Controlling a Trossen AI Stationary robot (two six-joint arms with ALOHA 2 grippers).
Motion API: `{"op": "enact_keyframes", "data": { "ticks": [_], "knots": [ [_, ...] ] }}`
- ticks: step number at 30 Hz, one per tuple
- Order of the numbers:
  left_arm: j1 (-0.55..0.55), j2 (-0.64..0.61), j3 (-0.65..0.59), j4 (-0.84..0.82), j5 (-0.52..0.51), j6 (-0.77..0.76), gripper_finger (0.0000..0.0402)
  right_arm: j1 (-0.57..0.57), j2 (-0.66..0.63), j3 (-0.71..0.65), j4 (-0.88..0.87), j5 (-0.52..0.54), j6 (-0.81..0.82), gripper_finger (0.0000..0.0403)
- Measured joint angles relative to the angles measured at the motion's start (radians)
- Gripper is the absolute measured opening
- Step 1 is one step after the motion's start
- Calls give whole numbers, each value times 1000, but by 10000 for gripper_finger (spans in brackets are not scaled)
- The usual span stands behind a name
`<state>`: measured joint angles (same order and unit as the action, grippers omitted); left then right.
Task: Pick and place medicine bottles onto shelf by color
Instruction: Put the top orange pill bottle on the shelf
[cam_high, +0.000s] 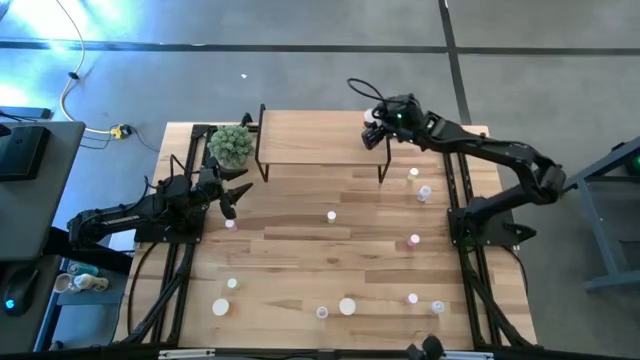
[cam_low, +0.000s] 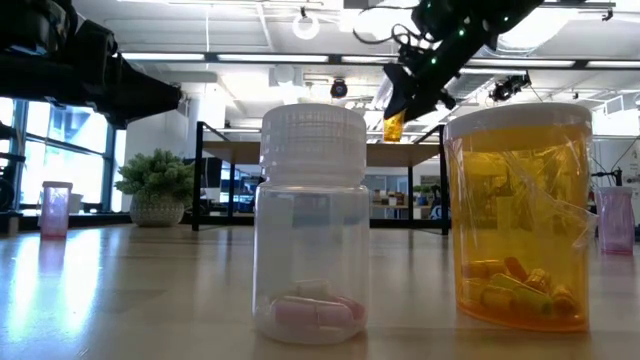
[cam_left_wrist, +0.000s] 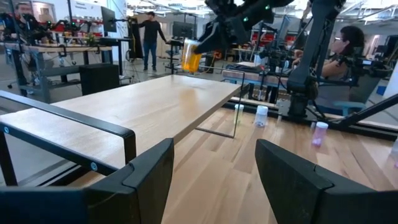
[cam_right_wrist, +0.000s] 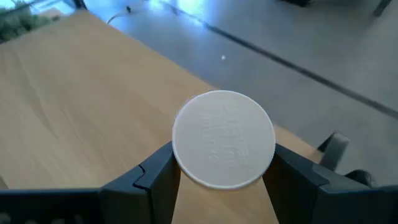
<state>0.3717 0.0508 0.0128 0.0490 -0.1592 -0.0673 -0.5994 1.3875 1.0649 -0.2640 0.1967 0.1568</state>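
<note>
The right gripper (cam_right_wrist: 221, 180), clamped on an orange bottle (cam_left_wrist: 191, 56), holds it above the shelf's (cam_high: 320, 140) far right corner: the placing step. Next it must lower and release. The left gripper (cam_left_wrist: 214, 180) waits open by the shelf's left end.

You had a pale, smooth, matt wooden shelf (cam_left_wrist: 143, 106) on thin black metal legs, glossy translucent plastic medicine bottles (cam_low: 518, 215) with ribbed white caps, and matt dark gripper fingers (cam_left_wrist: 140, 180).

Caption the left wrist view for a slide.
Right gripper holds an orange bottle above the shelf.
</note>
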Motion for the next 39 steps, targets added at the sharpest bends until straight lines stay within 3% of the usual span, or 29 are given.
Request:
{"op": "enact_keyframes", "data": {
  "ticks": [39],
  "knots": [
    [0, 0, 0, 0, -8, 0, 216, -40, 40, 1, -41, -37, -7, 195]
  ]
}}
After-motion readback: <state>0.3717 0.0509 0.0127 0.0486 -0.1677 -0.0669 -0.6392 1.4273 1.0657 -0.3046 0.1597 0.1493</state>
